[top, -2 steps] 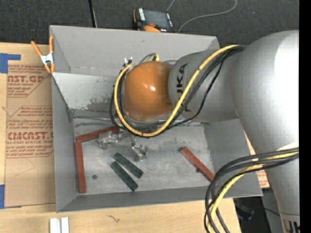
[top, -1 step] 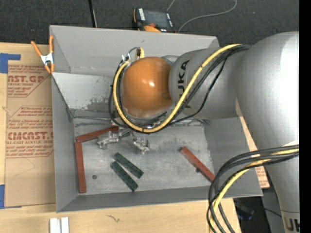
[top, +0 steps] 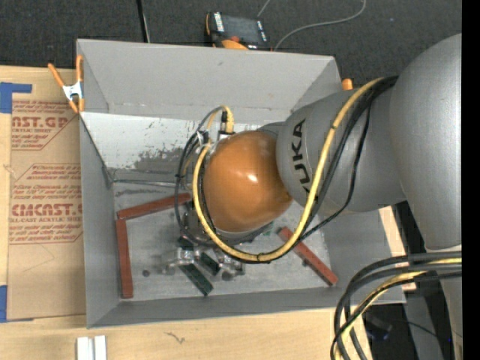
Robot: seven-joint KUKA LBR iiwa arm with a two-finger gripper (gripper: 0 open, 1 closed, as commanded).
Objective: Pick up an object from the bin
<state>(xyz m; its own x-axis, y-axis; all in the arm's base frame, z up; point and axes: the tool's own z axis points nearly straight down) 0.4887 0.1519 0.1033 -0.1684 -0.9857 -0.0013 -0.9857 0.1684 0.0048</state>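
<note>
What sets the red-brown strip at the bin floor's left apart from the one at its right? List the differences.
The left strip runs along the bin's left wall; the right strip lies slanted. The left strip shows full length; the right strip is crossed by a cable. Both are flat, narrow and red-brown.

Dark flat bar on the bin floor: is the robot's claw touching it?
Cannot tell. In the camera view the gripper hangs just over the dark flat bar, yet their meeting point is unclear.
</note>
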